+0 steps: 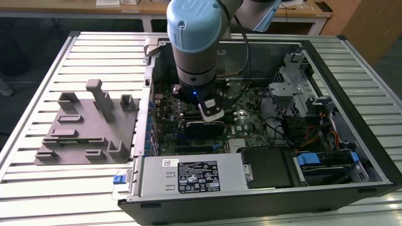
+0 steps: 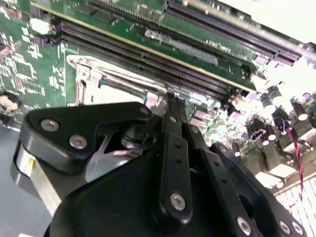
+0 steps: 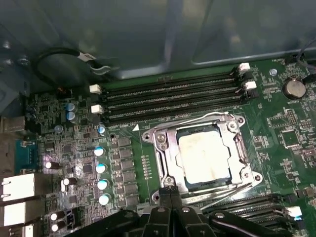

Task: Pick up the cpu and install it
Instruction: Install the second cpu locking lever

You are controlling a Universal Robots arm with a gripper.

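Note:
The cpu (image 3: 203, 158), a flat square chip with a silvery-white top, lies inside the metal-framed socket (image 3: 165, 148) on the green motherboard. My gripper (image 3: 169, 196) hovers just off one edge of the socket, its two black fingers pressed together with nothing between them. In the second wrist view the shut gripper (image 2: 170, 101) points at a corner of the socket frame (image 2: 84, 69), beside the memory slots (image 2: 148, 59). The exterior view has the gripper (image 1: 197, 106) reaching down into the open computer case over the board's middle.
Thin wire levers (image 3: 217, 116) run along the socket sides. Blue-topped capacitors (image 3: 101, 168) stand beside it, and a coin battery (image 3: 295, 88) is past the memory slots. The power supply (image 1: 191, 176), drive bays (image 1: 295, 94) and cables crowd the case. A grey fixture (image 1: 88, 125) lies outside it.

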